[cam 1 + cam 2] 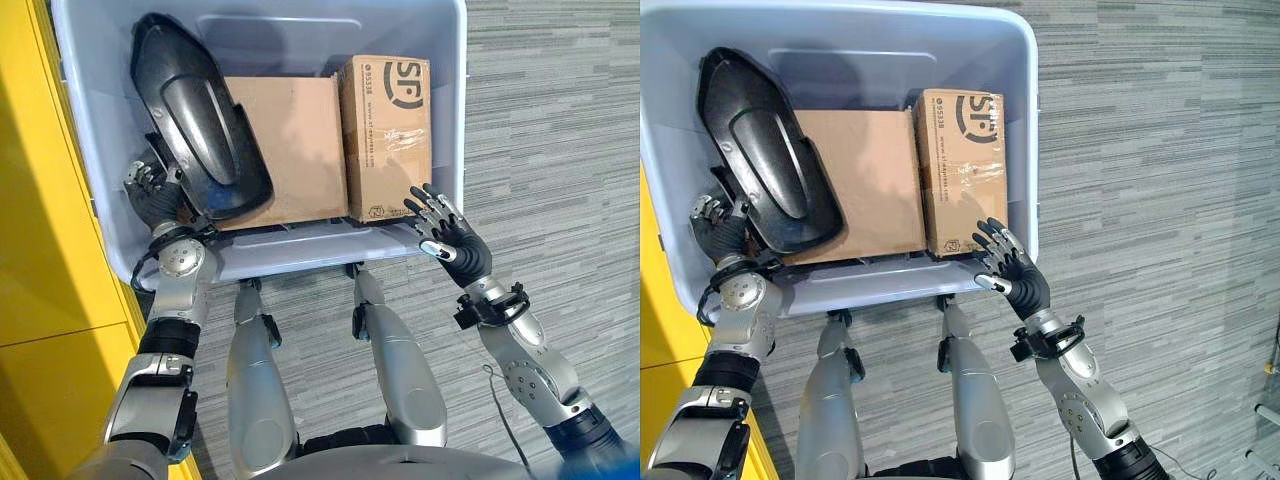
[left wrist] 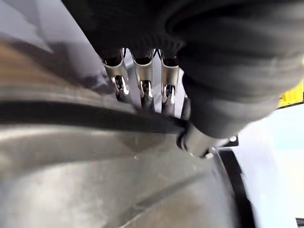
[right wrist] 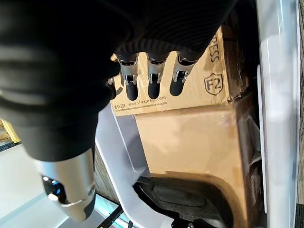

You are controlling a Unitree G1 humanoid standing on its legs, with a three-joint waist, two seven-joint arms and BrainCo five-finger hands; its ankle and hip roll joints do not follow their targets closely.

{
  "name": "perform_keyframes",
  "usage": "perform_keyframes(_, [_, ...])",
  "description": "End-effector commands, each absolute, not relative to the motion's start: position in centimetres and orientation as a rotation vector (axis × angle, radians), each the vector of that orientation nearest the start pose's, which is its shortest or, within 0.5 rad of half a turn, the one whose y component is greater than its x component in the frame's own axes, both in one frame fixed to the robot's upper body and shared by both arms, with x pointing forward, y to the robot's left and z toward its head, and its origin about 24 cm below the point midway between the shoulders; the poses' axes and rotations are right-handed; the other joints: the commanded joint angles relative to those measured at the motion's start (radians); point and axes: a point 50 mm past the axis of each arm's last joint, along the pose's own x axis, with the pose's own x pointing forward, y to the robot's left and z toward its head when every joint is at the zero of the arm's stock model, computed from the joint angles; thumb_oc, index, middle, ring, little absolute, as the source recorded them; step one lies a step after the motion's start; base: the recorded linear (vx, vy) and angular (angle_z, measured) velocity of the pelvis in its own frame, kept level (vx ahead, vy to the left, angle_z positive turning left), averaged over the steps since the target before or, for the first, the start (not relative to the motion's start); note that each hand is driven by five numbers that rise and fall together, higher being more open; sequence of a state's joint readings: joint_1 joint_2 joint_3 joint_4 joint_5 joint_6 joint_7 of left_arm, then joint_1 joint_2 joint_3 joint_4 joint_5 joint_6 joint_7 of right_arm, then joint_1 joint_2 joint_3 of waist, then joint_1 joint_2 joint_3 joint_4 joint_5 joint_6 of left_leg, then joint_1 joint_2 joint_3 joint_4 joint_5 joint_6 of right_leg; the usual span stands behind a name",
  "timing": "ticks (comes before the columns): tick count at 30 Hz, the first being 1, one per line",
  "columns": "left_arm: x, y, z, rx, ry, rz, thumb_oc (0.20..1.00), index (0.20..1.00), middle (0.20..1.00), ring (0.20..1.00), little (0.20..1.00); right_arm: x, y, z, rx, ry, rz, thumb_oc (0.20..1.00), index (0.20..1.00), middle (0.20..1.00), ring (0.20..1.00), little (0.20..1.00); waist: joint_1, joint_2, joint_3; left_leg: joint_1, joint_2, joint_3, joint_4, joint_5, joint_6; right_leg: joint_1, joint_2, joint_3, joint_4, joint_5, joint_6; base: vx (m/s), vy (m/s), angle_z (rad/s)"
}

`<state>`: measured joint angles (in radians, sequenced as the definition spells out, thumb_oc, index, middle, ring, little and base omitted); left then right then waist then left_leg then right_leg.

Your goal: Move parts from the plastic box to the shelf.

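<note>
A pale blue plastic box [image 1: 300, 255] stands on the floor in front of me. Inside it, a long black moulded part [image 1: 200, 120] leans against the left wall, raised at an angle. My left hand [image 1: 150, 190] is at the part's near lower end; in the left wrist view its fingers [image 2: 142, 80] reach behind the part's rim [image 2: 95, 118] with the thumb on the near side. A flat brown carton [image 1: 285, 150] and a printed carton [image 1: 385, 130] lie beside it. My right hand [image 1: 450, 240] hovers open, fingers spread, over the box's near right corner, just short of the printed carton [image 3: 190, 85].
A yellow panel [image 1: 40, 250] runs along the left, close against the plastic box. Grey striped carpet [image 1: 550, 120] lies to the right of the box and around it.
</note>
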<state>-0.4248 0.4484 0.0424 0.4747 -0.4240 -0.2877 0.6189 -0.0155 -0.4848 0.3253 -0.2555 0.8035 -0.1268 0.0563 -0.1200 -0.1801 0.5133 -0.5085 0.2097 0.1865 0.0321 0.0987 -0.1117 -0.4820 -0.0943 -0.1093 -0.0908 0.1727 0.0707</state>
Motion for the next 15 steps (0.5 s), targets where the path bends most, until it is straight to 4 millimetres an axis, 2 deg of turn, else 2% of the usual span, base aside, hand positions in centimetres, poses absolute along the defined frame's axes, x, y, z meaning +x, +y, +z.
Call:
perform_keyframes(1, [31.71,28.77,13.27,-0.043,-0.369,0.711,0.2,0.2,0.2,0.2,0.2,23.72,-14.73,12.07,0.38,-0.261,0.465,1.0,1.0,1.0,1.0,1.0,0.008,-0.08,0.002,0.003,0.036,-0.019,0.065,-0.031,-0.025,0.057,-0.097,-0.032,0.009,-0.033,0.096,0.0,0.0,0.0])
perform_keyframes(15, [31.29,28.55,12.61,-0.022,-0.358,0.715,0.2,0.2,0.2,0.2,0.2,23.66,-15.07,11.97,0.376,-0.257,0.461,1.0,1.0,1.0,1.0,1.0,0.012,-0.068,-0.007,0.005,0.032,-0.019,0.064,-0.033,-0.023,0.059,-0.099,-0.035,0.013,-0.035,0.096,0.0,0.0,0.0])
